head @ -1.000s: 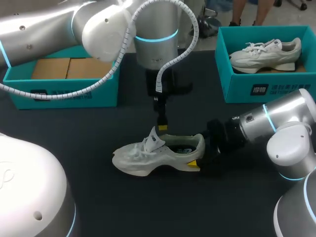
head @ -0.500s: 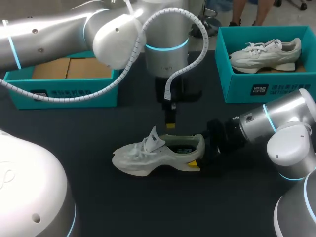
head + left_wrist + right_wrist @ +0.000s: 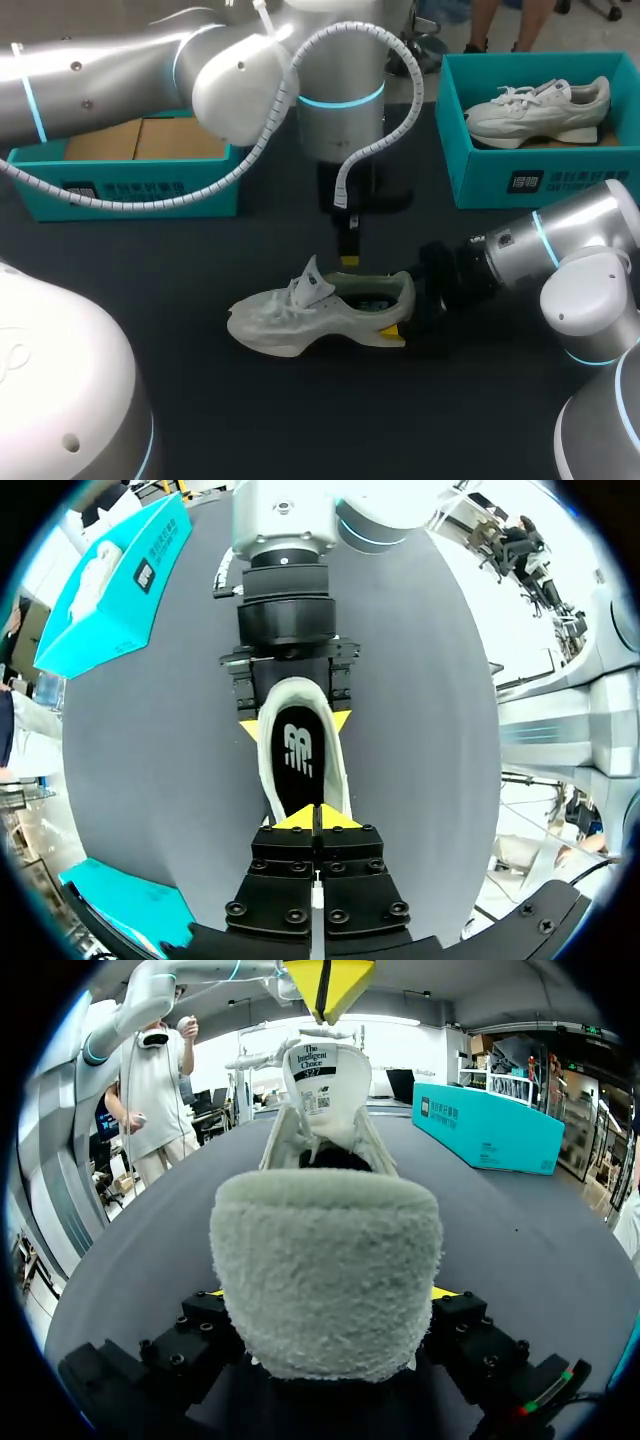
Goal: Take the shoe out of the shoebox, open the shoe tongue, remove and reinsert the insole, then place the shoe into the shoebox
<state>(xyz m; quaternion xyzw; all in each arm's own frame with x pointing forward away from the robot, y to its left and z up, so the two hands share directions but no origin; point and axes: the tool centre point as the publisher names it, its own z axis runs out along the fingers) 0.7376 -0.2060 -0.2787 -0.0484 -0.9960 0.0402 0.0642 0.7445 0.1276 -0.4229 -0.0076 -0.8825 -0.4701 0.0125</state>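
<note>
A pale grey-white shoe (image 3: 300, 315) stands on its sole on the black table, toe toward my left arm. My right gripper (image 3: 400, 328) is shut on its fuzzy heel (image 3: 325, 1270), one yellow tip on each side. The tongue (image 3: 322, 1085) stands raised, and the black insole (image 3: 298, 760) shows inside the opening. Just above that opening, behind the tongue, hangs my left gripper (image 3: 348, 262), pointing down. Its yellow tips (image 3: 320, 818) are pressed together with nothing between them. A teal shoebox (image 3: 130, 190) with a cardboard insert sits at the back left.
A second teal box (image 3: 540, 180) at the back right holds another white shoe (image 3: 540, 108). My left arm's cable loops over the table's middle. Bare black table lies in front of the shoe and on both sides of it.
My left gripper has shut its fingers and shifted right from the tongue, dropping slightly over the shoe's opening. The shoe and my right arm have not moved.
</note>
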